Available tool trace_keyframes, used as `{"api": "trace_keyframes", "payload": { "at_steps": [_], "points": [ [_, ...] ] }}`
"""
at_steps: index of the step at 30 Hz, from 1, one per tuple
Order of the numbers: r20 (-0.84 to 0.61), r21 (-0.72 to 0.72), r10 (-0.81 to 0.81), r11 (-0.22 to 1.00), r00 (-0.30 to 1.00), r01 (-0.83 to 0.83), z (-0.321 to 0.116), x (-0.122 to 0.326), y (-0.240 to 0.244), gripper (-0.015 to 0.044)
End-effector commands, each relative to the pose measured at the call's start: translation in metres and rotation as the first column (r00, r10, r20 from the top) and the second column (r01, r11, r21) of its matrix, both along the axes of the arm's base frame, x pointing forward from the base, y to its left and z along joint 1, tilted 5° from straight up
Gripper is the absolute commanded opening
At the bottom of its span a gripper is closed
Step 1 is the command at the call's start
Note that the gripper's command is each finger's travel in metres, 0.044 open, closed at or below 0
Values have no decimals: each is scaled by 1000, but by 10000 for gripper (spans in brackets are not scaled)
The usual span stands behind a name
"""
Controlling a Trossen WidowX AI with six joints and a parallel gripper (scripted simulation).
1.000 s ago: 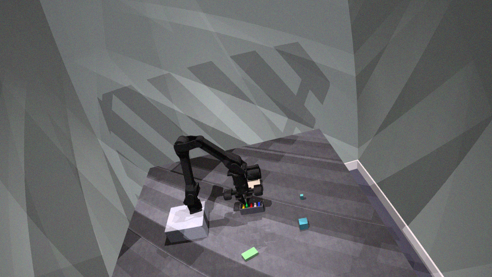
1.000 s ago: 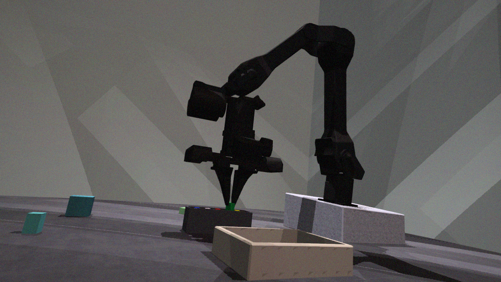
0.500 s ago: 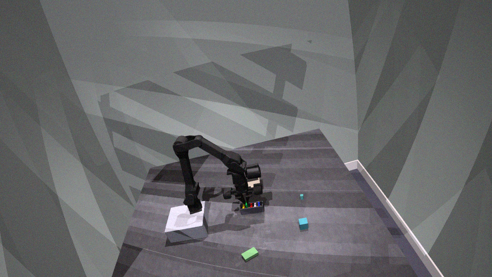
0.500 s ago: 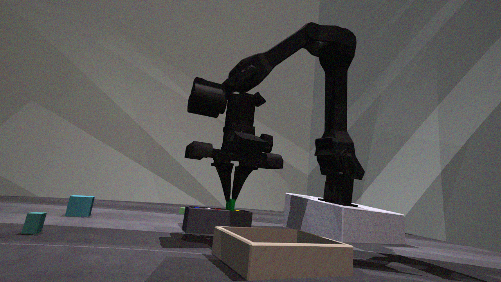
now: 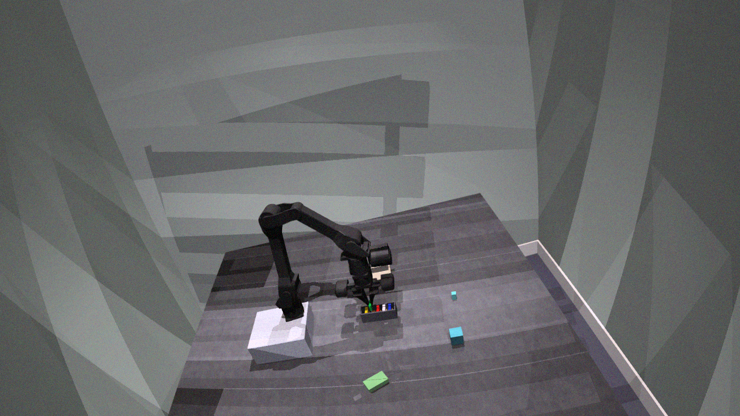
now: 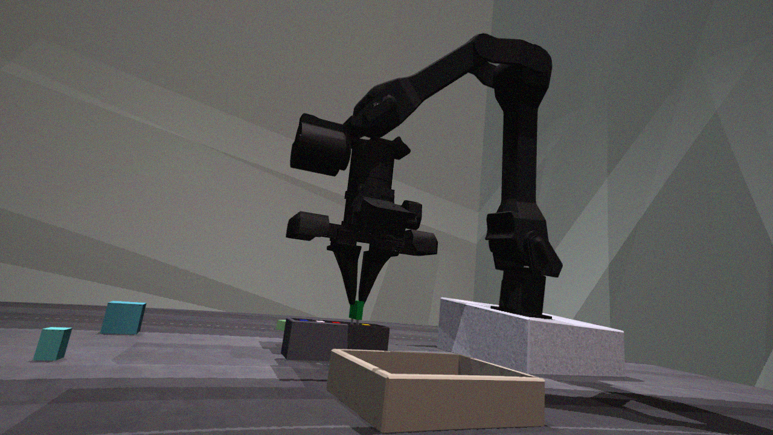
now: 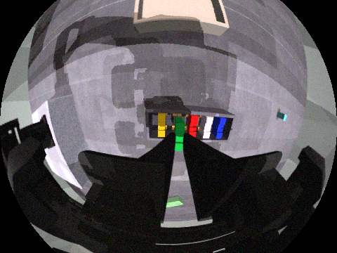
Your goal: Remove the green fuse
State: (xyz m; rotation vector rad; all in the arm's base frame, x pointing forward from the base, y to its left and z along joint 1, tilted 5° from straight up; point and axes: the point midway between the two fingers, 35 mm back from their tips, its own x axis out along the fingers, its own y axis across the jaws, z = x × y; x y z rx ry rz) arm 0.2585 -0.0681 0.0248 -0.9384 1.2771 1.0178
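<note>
My gripper [image 6: 357, 302] [image 7: 178, 136] is shut on the green fuse [image 6: 356, 310] [image 7: 179, 143] [image 5: 370, 307]. The fuse is upright, its body above the top of the dark fuse block [image 6: 314, 341] [image 5: 380, 316] [image 7: 213, 112]. In the exterior view its thin prongs show below the body and reach down to about the block's top edge; whether their ends are clear of the slot I cannot tell. A yellow fuse [image 7: 161, 125] sits on one side, a red fuse [image 7: 193, 125] on the other. The tan open tray [image 6: 464, 403] [image 5: 381, 272] [image 7: 168, 26] shows no fuse inside where visible.
A white fuse [image 7: 208, 127] and a blue fuse [image 7: 219, 128] stand in the block beyond the red one. Two teal cubes [image 5: 455, 335] [image 5: 454, 295] and a light green block [image 5: 375, 381] lie on the table. The arm stands on a pale base [image 5: 281, 333] [image 6: 575, 346].
</note>
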Motion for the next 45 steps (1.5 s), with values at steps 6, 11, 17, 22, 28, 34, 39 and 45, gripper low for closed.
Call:
{"api": "trace_keyframes", "payload": {
  "at_steps": [6,11,17,22,28,34,39,45],
  "points": [
    [7,2,4,1000,1000,-4,6,1,0,0],
    [7,2,3,1000,1000,-3,8,1,0,0],
    [7,2,3,1000,1000,-3,11,0,0,0],
    [7,2,3,1000,1000,-3,19,1,-1,0],
    [7,2,3,1000,1000,-3,28,0,-2,0],
    [7,2,3,1000,1000,-3,32,0,-2,0],
    [8,2,3,1000,1000,-3,34,10,12,0],
    [9,3,3,1000,1000,-3,38,25,38,0]
  ]
}}
